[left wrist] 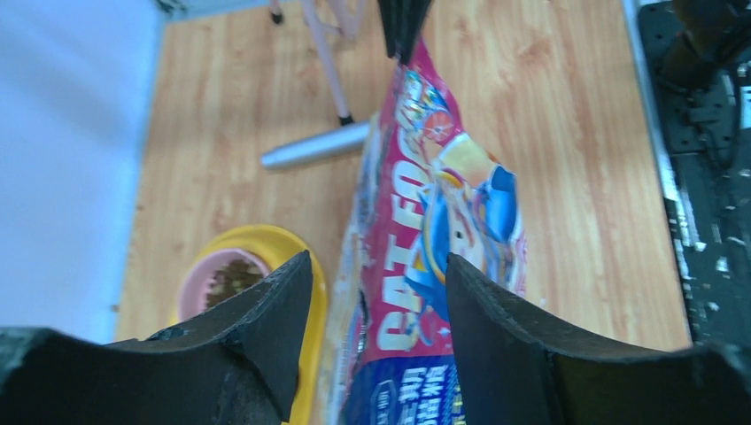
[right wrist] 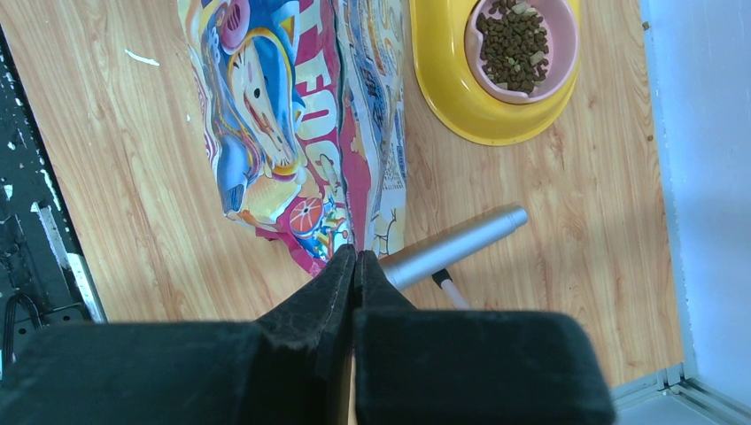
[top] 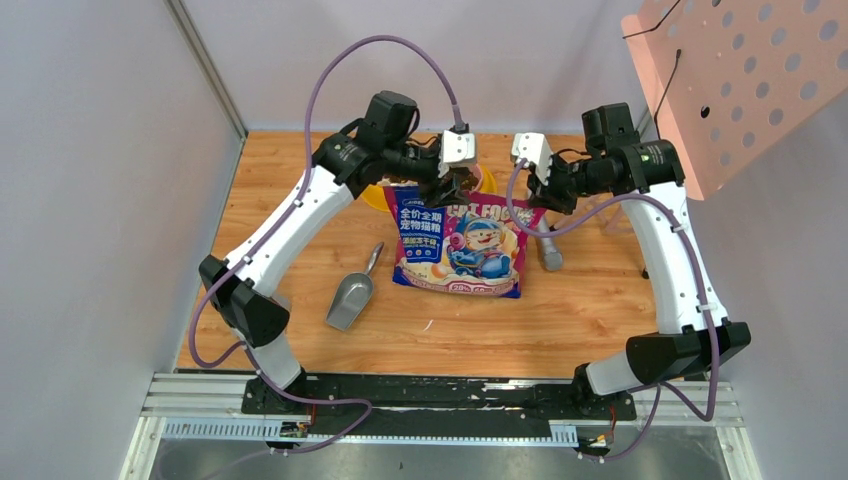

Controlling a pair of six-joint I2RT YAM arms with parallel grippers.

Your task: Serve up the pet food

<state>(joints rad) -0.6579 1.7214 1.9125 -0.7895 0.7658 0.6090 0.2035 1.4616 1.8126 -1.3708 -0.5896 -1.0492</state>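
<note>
The right gripper [right wrist: 355, 258] had its fingers pinched together on the edge of the glossy blue-pink-white cartoon bag [right wrist: 274, 124], while the left gripper [left wrist: 379, 279] was spread wide astride it. The dark brown kibble [right wrist: 514, 40] sat in a pink bowl [right wrist: 571, 40] inside a yellow dish [right wrist: 443, 80], upper right of the right wrist view.

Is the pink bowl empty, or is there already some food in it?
Not empty. Brown kibble covers the inside of the pink bowl, which sits in the yellow holder. It is below the rim.
</note>
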